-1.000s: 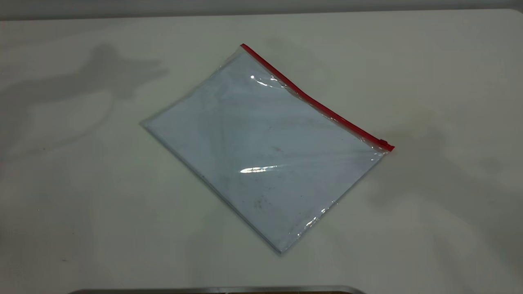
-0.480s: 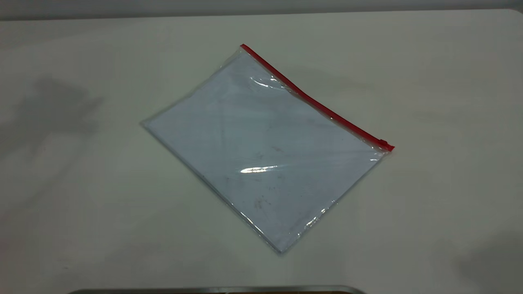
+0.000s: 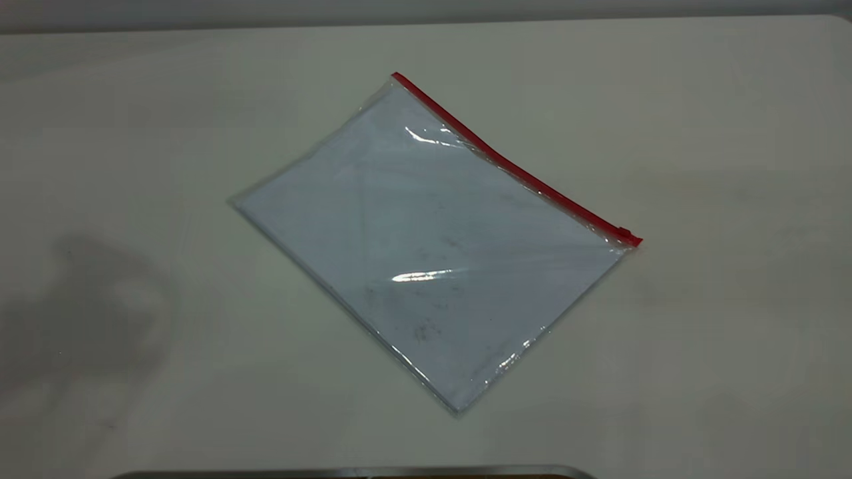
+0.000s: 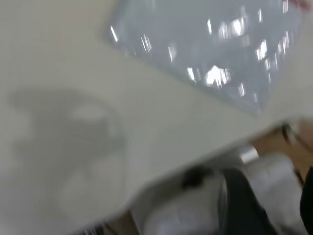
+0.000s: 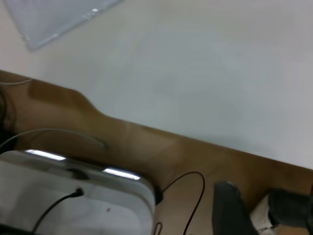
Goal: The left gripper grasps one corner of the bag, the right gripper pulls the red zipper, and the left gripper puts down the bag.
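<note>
The bag (image 3: 426, 246) lies flat on the white table (image 3: 699, 133), turned like a diamond. The red zipper (image 3: 512, 163) runs along its far right edge, with the slider tab (image 3: 626, 233) at the right-hand corner. Neither gripper shows in the exterior view, and nothing touches the bag. In the left wrist view the bag (image 4: 205, 44) lies far off across the table, and a dark part of the left gripper (image 4: 239, 205) hangs beyond the table's edge. In the right wrist view only one bag corner (image 5: 54, 19) shows; the right gripper (image 5: 259, 210) is off the table, over a wooden floor.
A metal edge (image 3: 353, 472) runs along the front of the exterior view. Past the table's edge, the right wrist view shows a white box (image 5: 68, 196) with black cables (image 5: 190, 196) on the wooden floor (image 5: 146, 142). An arm's shadow (image 3: 86, 313) falls on the table's left.
The arm shadow on the left of the table slid from the far left toward the near left. The shadow on the right left the table. The bag has not moved.
</note>
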